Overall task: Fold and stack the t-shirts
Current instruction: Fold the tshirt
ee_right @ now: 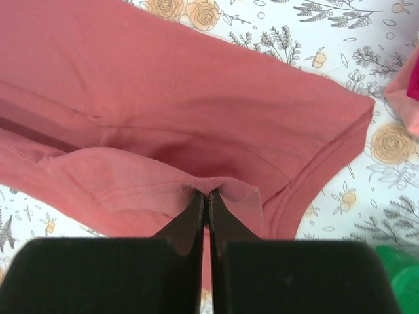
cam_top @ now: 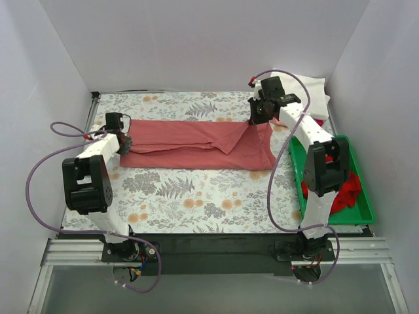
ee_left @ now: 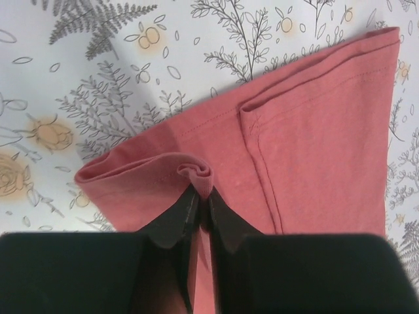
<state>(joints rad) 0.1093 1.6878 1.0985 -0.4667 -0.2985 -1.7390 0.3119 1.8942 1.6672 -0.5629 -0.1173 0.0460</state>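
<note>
A dusty salmon-red t-shirt point(cam_top: 196, 144) lies stretched sideways across the floral table, partly folded lengthwise. My left gripper point(cam_top: 124, 142) is starting to open on a pinched fold at its left end; in the left wrist view the cloth point(ee_left: 308, 124) bunches at my gripper point(ee_left: 203, 196). My right gripper point(cam_top: 256, 118) is shut on a hem at the shirt's right end and lifts it slightly; in the right wrist view the hem point(ee_right: 131, 176) puckers at my gripper point(ee_right: 206, 196). A bright red shirt point(cam_top: 347, 186) lies crumpled in the green tray. A white shirt point(cam_top: 314, 88) lies at the back right.
The green plastic tray point(cam_top: 363, 196) stands at the right edge, beside my right arm. White walls close in the table on three sides. The floral tablecloth point(cam_top: 196, 196) shows in front of the shirt. A crimson and peach corner point(ee_right: 406, 98) shows at the right wrist view's edge.
</note>
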